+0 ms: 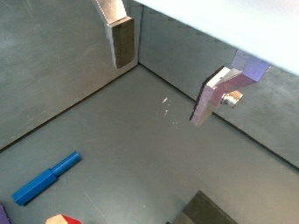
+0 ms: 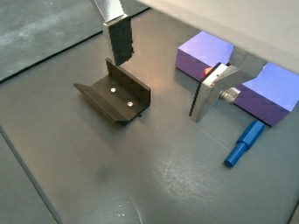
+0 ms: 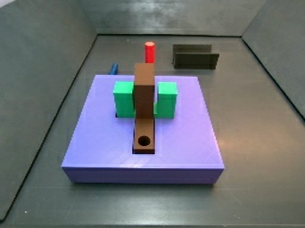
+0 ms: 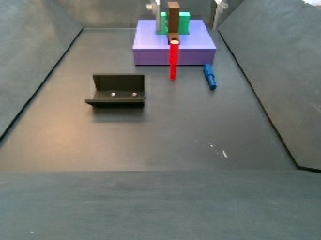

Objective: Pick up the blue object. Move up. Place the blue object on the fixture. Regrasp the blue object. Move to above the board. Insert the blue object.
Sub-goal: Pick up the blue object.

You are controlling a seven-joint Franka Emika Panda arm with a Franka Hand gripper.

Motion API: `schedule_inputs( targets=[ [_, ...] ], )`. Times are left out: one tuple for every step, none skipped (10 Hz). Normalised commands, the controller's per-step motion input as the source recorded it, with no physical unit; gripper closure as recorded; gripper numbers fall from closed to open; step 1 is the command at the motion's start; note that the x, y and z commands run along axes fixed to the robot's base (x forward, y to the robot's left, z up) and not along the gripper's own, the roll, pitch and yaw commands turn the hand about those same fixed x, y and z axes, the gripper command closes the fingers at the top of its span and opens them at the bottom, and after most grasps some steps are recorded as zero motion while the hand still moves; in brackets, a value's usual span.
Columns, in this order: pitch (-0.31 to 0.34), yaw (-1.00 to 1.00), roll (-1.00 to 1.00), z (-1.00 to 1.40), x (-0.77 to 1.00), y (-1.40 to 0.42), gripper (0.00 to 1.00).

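The gripper (image 2: 158,74) is being held above the floor with its two silver fingers (image 2: 121,39) spread apart and nothing between them — it is being seen in the wrist views and at the top of the second side view. The blue object (image 4: 211,76) is lying flat on the floor just beside the board (image 4: 153,54), untouched, so the pick-up is being judged as not yet begun.

From here, a finger could be driven against the board's edge, since the peg is lying so near the slab; the peg could also be nudged away or rolled if the fingers are being lowered off-centre on so slim a bar.

Being counted: one blue object, one fixture (image 4: 116,91), one board, two green blocks (image 3: 124,99), one brown strip (image 3: 144,111) with a round hole, one red peg (image 3: 150,51).
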Motion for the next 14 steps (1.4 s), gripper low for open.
schedule_inputs(
  targets=[
    [-0.011,0.00,0.00,0.00,-0.02,0.00,0.00],
    [0.000,0.00,0.00,0.00,-0.03,0.00,0.00],
    [-0.004,0.01,0.00,0.00,-0.08,-0.08,0.00],
    [-0.099,0.10,-0.21,-0.40,-0.55,-0.25,0.00],
    [0.000,0.00,-0.07,-0.56,-0.71,-0.61,0.00],
    [0.000,-0.01,0.00,-0.78,-0.65,-0.84,0.00],
    [0.000,0.00,0.00,-0.86,-0.69,-0.82,0.00],
    [-0.014,0.00,0.03,-0.77,-0.76,-0.82,0.00],
    [-0.066,0.00,0.08,-0.61,-0.80,-0.78,0.00],
    [-0.149,0.00,0.17,-0.13,-0.65,-0.79,0.00],
    [-0.114,0.00,0.23,-0.23,-0.50,-0.84,0.00],
    [-0.096,0.02,0.27,-0.05,-0.19,-0.83,0.00],
    [-0.027,0.01,0.18,-0.04,0.00,-0.66,0.00],
    [-0.004,0.20,0.15,0.00,-0.20,-0.20,0.00]
  ],
)
